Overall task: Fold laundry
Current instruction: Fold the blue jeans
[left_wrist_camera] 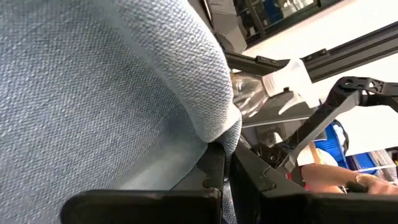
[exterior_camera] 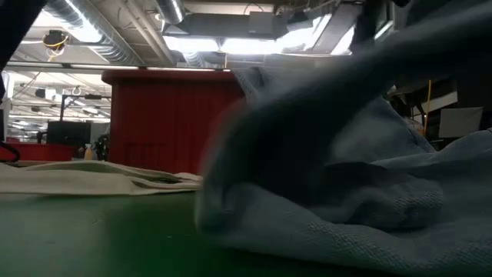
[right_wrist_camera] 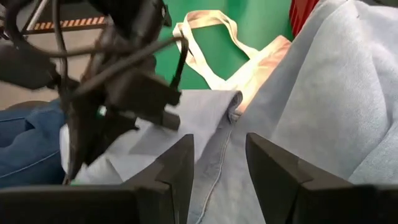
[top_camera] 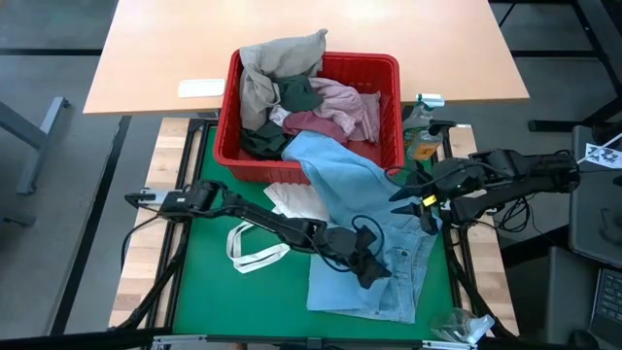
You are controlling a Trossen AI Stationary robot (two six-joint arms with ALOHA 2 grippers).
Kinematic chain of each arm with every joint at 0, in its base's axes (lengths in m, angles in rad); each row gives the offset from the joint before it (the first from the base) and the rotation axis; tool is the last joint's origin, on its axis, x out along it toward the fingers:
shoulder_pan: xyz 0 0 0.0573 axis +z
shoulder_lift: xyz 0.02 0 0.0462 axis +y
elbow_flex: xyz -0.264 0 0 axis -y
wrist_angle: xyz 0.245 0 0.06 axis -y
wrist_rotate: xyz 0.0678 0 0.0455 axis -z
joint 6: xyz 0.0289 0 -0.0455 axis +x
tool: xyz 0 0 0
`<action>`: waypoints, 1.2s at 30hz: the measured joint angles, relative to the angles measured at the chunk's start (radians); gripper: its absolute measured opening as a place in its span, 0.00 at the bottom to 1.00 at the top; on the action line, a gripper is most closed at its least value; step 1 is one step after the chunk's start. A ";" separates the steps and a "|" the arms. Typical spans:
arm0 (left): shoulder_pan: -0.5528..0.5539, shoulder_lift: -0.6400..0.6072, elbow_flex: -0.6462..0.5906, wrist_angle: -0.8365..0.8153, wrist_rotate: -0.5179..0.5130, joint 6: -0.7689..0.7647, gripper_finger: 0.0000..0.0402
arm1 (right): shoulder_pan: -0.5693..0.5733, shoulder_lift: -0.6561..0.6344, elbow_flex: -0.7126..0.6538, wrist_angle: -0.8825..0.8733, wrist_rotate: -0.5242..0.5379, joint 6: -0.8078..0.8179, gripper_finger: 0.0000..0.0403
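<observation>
Green felt mat (top_camera: 204,282) bears woven light blue garment (top_camera: 374,228); left tool (top_camera: 374,272) clamps it, right tool (top_camera: 428,206) apart.

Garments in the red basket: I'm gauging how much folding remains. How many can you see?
3 wholly inside the red basket: dark green garment, pink garment, maroon garment. The beige garment hangs over the rim; the light blue garment trails out. More may lie underneath.

From my remote station, open green mat (top_camera: 199,282) remains along the bench's left side. The light blue garment (top_camera: 374,253) covers the centre-right; the red basket (top_camera: 389,117) blocks the far edge; the tote bag (top_camera: 282,209) lies left of the garment.
</observation>
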 joint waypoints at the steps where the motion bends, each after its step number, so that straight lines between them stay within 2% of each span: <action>1: 0.001 0.014 0.017 -0.005 -0.001 0.000 0.01 | 0.000 -0.002 0.000 0.002 0.000 0.000 0.36; 8: 0.006 0.096 0.107 -0.006 0.002 -0.033 0.01 | 0.000 -0.001 0.000 -0.001 0.000 0.000 0.36; 19: -0.010 0.095 0.112 0.076 -0.022 -0.049 0.01 | 0.000 0.000 0.000 -0.001 0.000 -0.001 0.36; 28: -0.015 0.096 0.111 0.069 -0.103 0.082 0.01 | 0.000 0.000 0.000 -0.001 0.000 -0.001 0.36; 36: -0.027 0.189 0.111 0.206 -0.056 0.042 0.01 | 0.000 0.001 0.000 0.020 0.000 -0.002 0.36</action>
